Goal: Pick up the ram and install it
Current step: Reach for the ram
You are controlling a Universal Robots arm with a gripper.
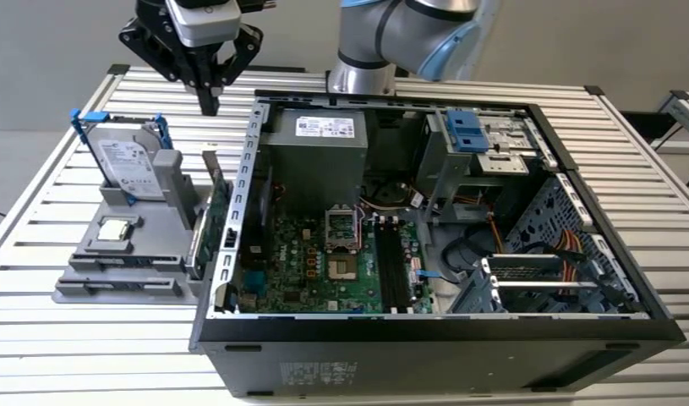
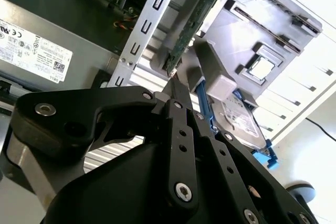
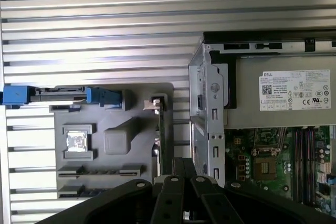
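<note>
End effector [image 1: 209,106], fingers pinched narrow and empty, hangs above expansion card standing beside case wall [image 1: 246,194].

Pincer [image 1: 209,107] matte black. Expansion card dark green, at 3 o'clock of the grey holder [image 1: 107,285]. Hard drive [image 1: 130,165] silver, bracket [image 1: 87,116] blue. Processor [image 1: 115,228] silver. Worktop [image 1: 84,347] white, ribbed stripes. Case [image 1: 434,359] black, motherboard [image 1: 293,262] green, arm [image 1: 434,25] grey and pale blue.
</note>
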